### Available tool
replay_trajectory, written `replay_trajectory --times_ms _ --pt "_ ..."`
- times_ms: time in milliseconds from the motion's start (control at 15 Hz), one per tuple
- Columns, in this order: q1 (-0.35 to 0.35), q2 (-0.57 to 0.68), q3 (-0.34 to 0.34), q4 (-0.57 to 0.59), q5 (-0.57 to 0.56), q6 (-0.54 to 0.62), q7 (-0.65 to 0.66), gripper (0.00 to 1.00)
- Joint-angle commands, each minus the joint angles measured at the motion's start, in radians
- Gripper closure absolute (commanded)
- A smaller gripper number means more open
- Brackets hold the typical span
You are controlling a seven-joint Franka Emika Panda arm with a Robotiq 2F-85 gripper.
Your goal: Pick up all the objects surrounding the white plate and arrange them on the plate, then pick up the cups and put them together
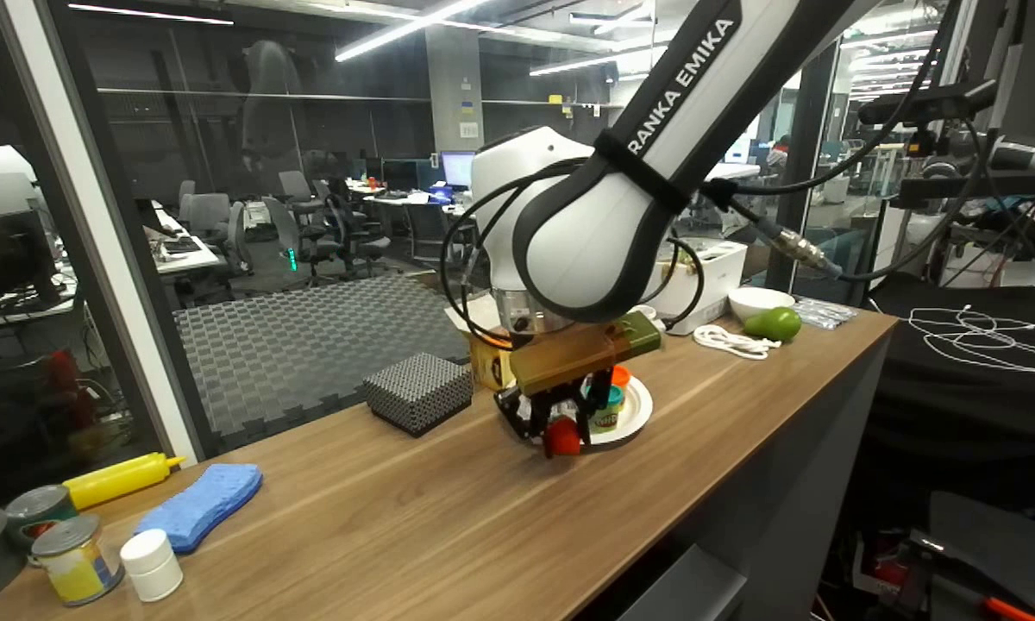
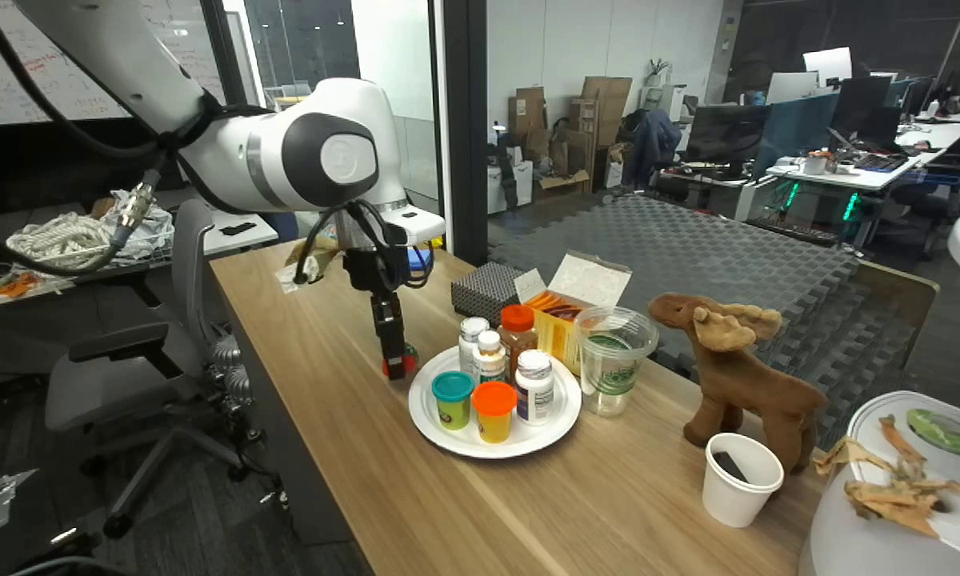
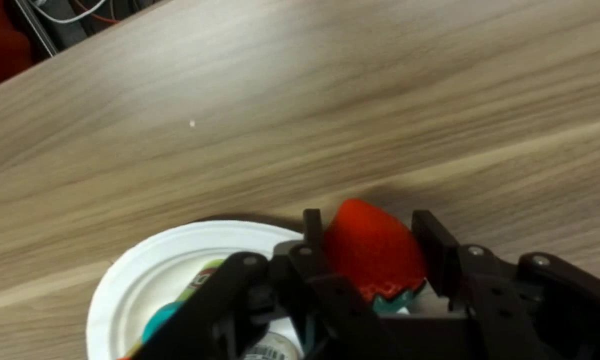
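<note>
The white plate (image 2: 532, 438) lies flat on the table (image 2: 448, 512), and in an exterior view I see six containers grouped upright on it; there is a tub with a teal lid (image 2: 453, 404), a tub with an orange lid (image 2: 494, 418), three white-capped bottles (image 2: 535, 392), and a red-capped brown bottle (image 2: 518, 340) whose base is hidden.

I have the hand (image 3: 369, 230) pointing down just outside the plate's rim; its fingers (image 3: 312, 227) stand parted to the width of a red strawberry (image 3: 372, 250), one on each side, and in the wrist view both look pressed to it, so I read it as gripped; its green leafy end is turned up, the red tip down; whether the tip meets the table I cannot tell; one finger overlaps the rim in the wrist view, though I cannot tell whether they touch.

The clear plastic cup (image 2: 610, 372) stands just beside the plate, on the side away from the hand; the white paper cup (image 2: 736, 496) stands apart from it, near a brown plush moose (image 2: 736, 376), with a dark thing (image 2: 729, 466) inside; a carton (image 2: 554, 340) with its lid raised and a grey box (image 2: 484, 290) stand behind the plate.
</note>
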Motion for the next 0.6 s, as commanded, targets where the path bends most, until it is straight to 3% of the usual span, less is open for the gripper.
replay_trajectory --times_ms 0,333,400,533 --pt "-0.003 -0.064 -0.034 -0.051 -0.028 0.039 0.145 0.77" --pt "-0.023 -0.052 -0.041 -0.015 -0.05 0.019 0.227 0.73" --pt "-0.025 -0.049 -0.04 -0.008 -0.052 0.016 0.236 0.27" --pt "-0.027 -0.048 -0.038 -0.001 -0.057 0.015 0.252 0.27"
